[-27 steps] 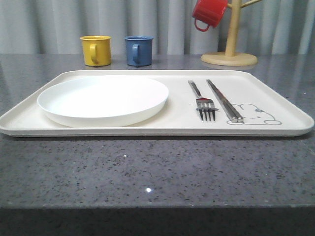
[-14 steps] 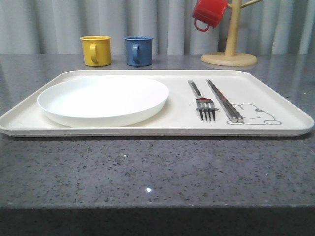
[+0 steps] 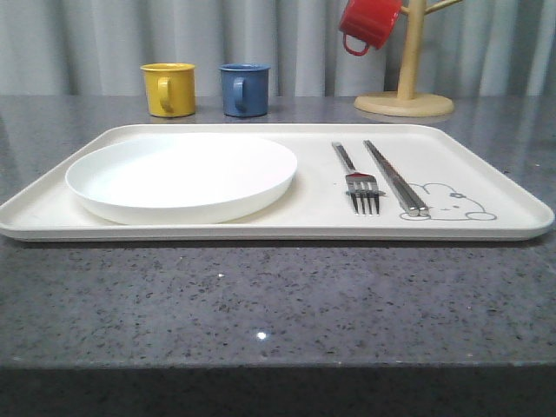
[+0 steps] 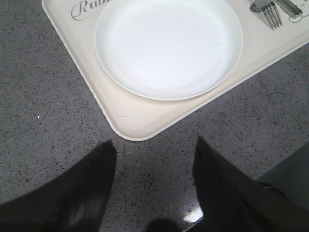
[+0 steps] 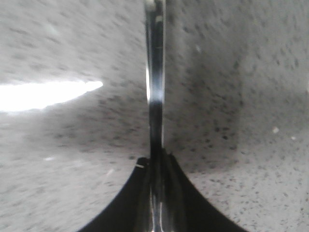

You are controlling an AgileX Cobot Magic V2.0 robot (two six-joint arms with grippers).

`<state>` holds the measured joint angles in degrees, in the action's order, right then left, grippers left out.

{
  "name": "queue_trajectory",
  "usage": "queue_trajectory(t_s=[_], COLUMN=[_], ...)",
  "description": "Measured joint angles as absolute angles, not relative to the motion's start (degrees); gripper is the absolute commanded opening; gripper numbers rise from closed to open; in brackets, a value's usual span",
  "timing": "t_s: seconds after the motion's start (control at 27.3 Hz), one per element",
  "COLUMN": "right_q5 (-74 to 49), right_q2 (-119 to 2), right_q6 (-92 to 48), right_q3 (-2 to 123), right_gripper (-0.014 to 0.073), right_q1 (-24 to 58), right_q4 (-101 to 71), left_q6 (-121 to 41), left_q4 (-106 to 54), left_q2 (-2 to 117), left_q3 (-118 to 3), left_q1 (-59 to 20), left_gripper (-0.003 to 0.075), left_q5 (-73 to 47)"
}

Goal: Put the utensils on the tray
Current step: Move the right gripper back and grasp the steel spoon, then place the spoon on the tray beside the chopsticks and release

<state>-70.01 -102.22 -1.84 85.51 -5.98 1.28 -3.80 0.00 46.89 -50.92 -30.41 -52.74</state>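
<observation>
Gripping a thin shiny metal handle (image 5: 155, 96), the right gripper (image 5: 157, 166) has its jaws pinched tight around it, over grey speckled countertop (image 5: 241, 72). The far end runs out of the picture, so I cannot tell for sure which utensil it is; judging by what already lies on the tray, it is probably the spoon.

Left gripper (image 4: 152, 150) hovers with jaws about half open and nothing between them, over the countertop just near of the tray's near left corner.

On the cream tray (image 3: 486, 230): fork (image 3: 358, 181) and chopsticks (image 3: 395, 178) lie side by side right of the round white plate (image 3: 182, 178), chopsticks just left of the rabbit drawing (image 3: 452, 201). Both rest flat, handles pointing far, fork tines near. Free tray surface sits between plate and fork, and right of the chopsticks.

Handling guess: polished steel, stiff, light, not fragile, but slippery and narrow. A pinch across the flat of the handle can let it swivel or slide, so the hold should sit around mid-handle, near balance, firm squeeze. It likely clinks and skids on the smooth tray if dropped, so lower it flat before letting go.

Far side: yellow mug (image 3: 168, 89), blue mug (image 3: 244, 89), and a red mug (image 3: 369, 23) hung on a wooden mug tree (image 3: 406, 87).
</observation>
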Motion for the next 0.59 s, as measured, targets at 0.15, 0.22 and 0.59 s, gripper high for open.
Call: queue_trajectory(t_s=[0.15, 0.22, 0.59], right_q5=[-70.0, -70.0, -70.3], right_q2=[-98.8, -97.7, -96.9], right_q6=[-2.6, -2.8, 0.5], right_q3=[85.7, 85.9, 85.9], right_gripper=[-0.0039, -0.0039, -0.0038], right_q1=[-1.7, 0.7, 9.2], right_q4=[-0.8, -1.7, -7.1], left_q6=[-3.8, -3.8, -3.8], left_q4=[0.0, 0.0, 0.0], left_q2=[46.9, 46.9, 46.9], left_q3=[-50.9, -50.9, -50.9], left_q1=[-30.4, -30.4, -30.4], left_gripper=[0.0368, 0.0368, 0.0368], left_q5=[-52.7, -52.7, -52.7])
